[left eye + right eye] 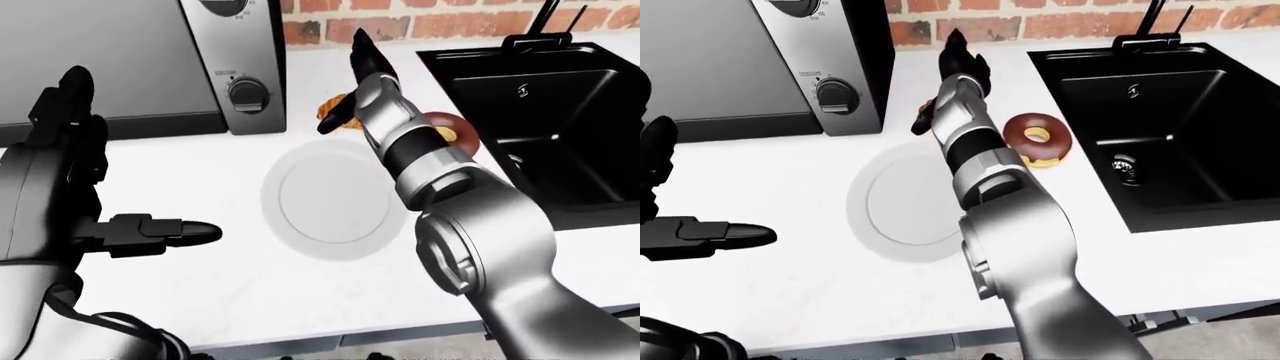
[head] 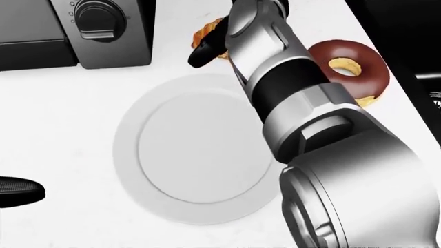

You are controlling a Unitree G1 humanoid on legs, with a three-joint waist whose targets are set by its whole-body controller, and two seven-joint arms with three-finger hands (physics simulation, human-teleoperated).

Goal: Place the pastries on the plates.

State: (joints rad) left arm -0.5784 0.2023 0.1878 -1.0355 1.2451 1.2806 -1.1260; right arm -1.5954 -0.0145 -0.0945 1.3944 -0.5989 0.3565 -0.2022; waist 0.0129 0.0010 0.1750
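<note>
A white kitchen counter [image 1: 790,300] runs under a red brick wall [image 1: 450,19], a black sink basin [image 1: 1150,112] at the right of the frame and a steel toaster oven [image 1: 130,67] at upper left; a round white empty plate [image 2: 196,150] lies mid-counter. The golden flaky pastry [image 2: 204,32] sits just above the plate's top rim, the right hand [image 1: 350,90] over it — one dark finger hooks beside it, but whether the fingers grip it I cannot tell. A chocolate-glazed ring doughnut [image 1: 1037,137] rests to the right, between plate and sink. The left hand [image 1: 150,234] hovers unclenched at lower left, holding nothing. The pastry is probably light and crumbly; best pinched gently across its middle; the doughnut's glaze may be slick — take it by its sides.
</note>
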